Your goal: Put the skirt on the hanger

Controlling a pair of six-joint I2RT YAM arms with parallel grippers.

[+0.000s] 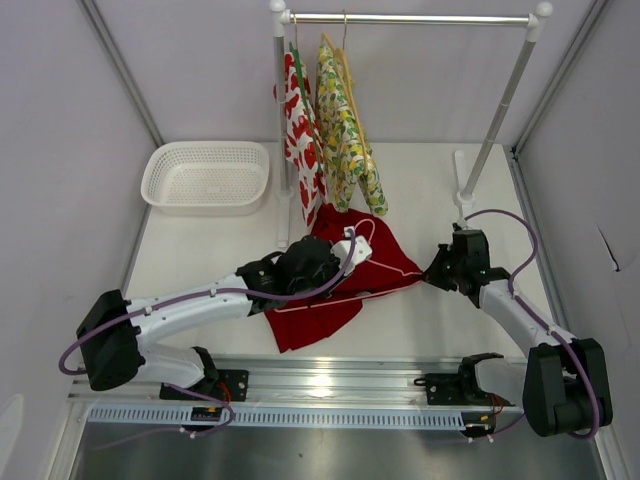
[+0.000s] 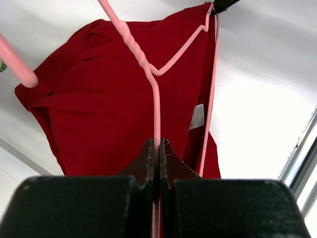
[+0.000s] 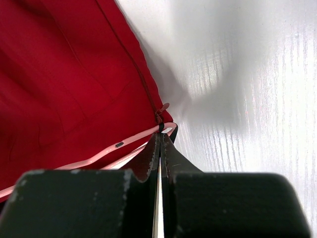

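left gripper [image 2: 156,145] clamped on the thin pink wire hanger [image 2: 155,94], plain red cloth skirt [image 2: 99,114] just beyond it; right gripper [image 3: 161,139] shut, seemingly on the hanger's corner.

arms [image 1: 185,312]: white links, blk joints | cables [image 1: 500,211]: purple | L gripper [image 2: 156,144]: blk
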